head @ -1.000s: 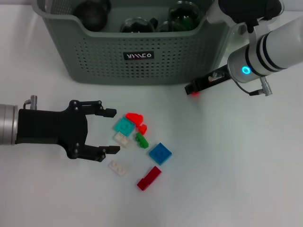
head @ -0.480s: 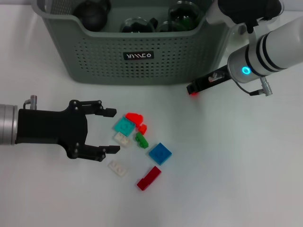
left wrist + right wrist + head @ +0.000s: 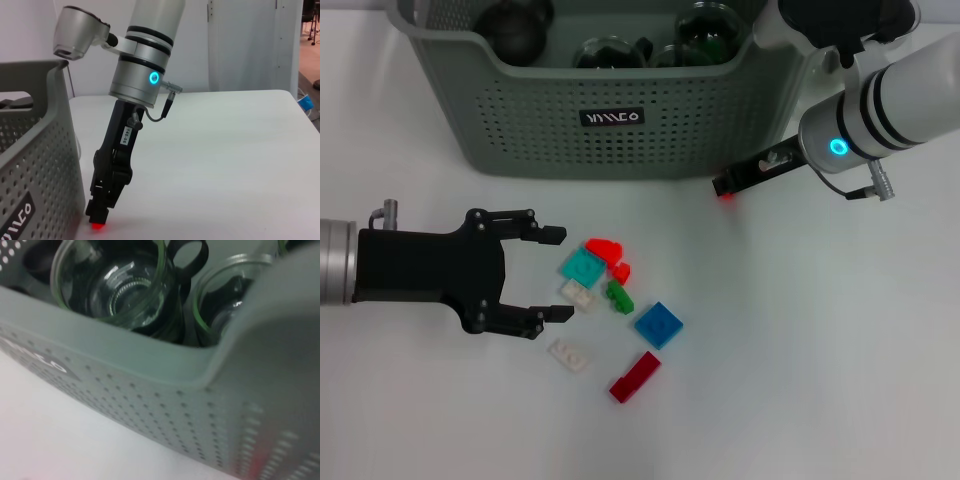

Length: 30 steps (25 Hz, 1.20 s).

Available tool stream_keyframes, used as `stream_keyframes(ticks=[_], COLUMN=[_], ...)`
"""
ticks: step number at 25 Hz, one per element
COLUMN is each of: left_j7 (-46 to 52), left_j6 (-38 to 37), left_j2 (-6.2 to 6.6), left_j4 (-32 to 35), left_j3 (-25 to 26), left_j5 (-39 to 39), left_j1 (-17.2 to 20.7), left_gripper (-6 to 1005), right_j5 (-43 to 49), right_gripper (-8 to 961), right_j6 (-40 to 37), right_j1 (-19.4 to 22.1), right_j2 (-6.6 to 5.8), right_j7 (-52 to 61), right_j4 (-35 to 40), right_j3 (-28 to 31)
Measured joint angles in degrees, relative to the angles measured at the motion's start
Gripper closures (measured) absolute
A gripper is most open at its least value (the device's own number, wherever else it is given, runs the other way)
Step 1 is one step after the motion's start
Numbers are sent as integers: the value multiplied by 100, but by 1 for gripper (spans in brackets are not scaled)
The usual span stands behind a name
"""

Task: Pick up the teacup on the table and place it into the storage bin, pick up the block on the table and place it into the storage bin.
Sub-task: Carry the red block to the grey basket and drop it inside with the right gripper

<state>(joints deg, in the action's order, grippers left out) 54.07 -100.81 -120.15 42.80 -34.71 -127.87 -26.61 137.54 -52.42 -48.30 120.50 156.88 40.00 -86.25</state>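
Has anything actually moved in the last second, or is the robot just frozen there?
Almost frozen. The right gripper, down by the storage bin's corner with something small and red at its tip, has crept very slightly towards the bin. The left gripper stays open beside the scattered blocks, holding nothing, and the blocks and the glassware in the bin have not shifted.

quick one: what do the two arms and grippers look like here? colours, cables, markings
Left gripper: matte black, blocky palm with two linkage fingers, on a silver wrist section with a small metal plug. Right gripper: slim and black, with a white label on its side. Above it the right arm is white and silver with black bands, a glowing cyan ring light, a thin grey cable on a metal connector, and a grey joint cap.
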Motion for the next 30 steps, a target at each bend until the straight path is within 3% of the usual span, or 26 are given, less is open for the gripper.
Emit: stream_keyframes(ticks=[19,25,30], left_j7=[238,898,1263], left_j6=[-230,-552,-881], left_j2=[9,1,-5], left_j4=[16,-45,-227], left_j3=[156,669,1535], left_j5=[0,55,106], left_j1=[7,10,69], left_gripper=[166,165,165], right_j5=[-12,-201,-503], right_gripper=[748,749,749], right_j6=[-958,-1490,-2072], right_j1=[866,1159,1244], right_j2=[-8,-16,-30], right_j7=[63,-85,-345], right_j4=[1592,2390,3051], right_j3=[-66,-142,-44])
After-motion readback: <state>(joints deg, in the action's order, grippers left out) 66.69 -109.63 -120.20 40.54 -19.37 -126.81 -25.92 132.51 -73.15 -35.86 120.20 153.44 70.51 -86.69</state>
